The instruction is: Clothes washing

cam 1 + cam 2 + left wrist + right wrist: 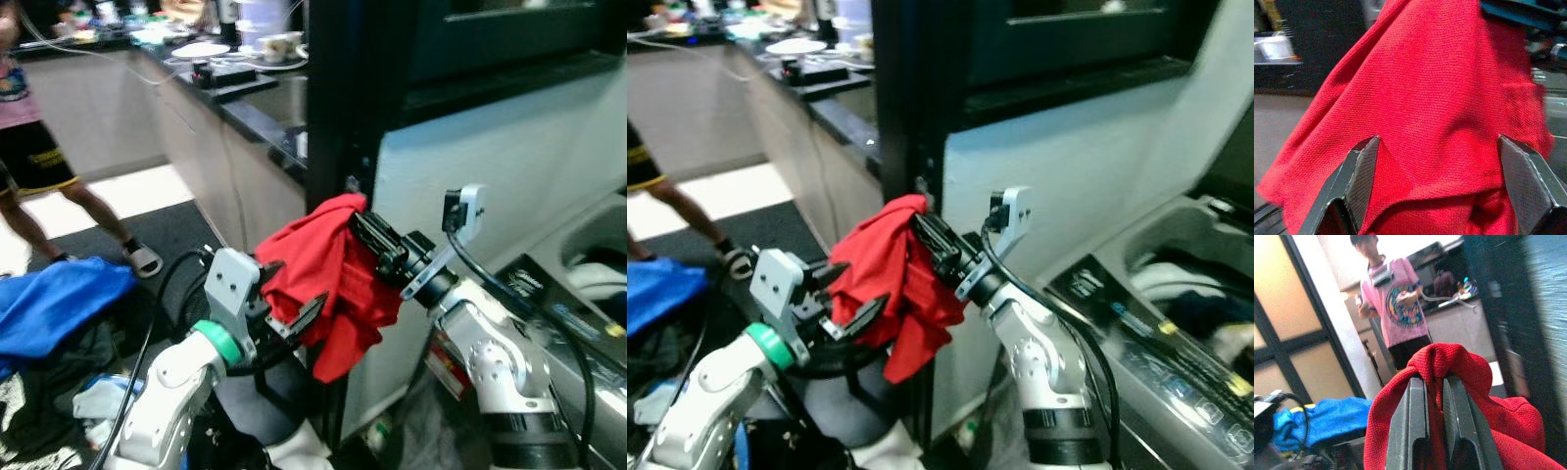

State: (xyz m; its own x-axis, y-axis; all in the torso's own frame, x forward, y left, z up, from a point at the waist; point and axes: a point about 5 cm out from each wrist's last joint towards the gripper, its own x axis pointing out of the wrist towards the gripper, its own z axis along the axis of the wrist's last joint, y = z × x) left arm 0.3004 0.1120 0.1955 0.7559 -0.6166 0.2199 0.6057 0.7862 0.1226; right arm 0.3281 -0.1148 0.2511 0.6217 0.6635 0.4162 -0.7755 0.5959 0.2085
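Kitchen-laundry corner: dark counter (245, 113) cluttered with cups and plates runs away on the far left, a tall black cabinet (338, 98) stands mid-scene, and a top-loading washing machine (1161, 323) sits low on the right with its lid up and some pale and dark laundry already visible in the tub. Person in a pink printed shirt (1398, 303) stands far left by the counter, trailing a cable. Heap of unsorted clothes on the floor at near left, a blue garment (54, 304) on top. Red garment (328, 279) is up in the air between the two arms, just in front of the cabinet edge and not yet over the machine. Right gripper (377, 245) has its two black fingers pinched together on a fold at the top of the cloth, so the rest drapes down freely; the wrist view shows the fabric bunched over and between the closed fingers. Left gripper (294, 318) sits at the lower left of the hanging cloth with fingers spread wide, the fabric lying between the fingertips (1364, 166) but not clamped. My read: the left is either steadying the drape or has let go so the right alone can carry it. Held high like this, the loose hem should clear the washer's rim on a swing rightward; the dangling tail could still snag on the control panel (1136, 328).
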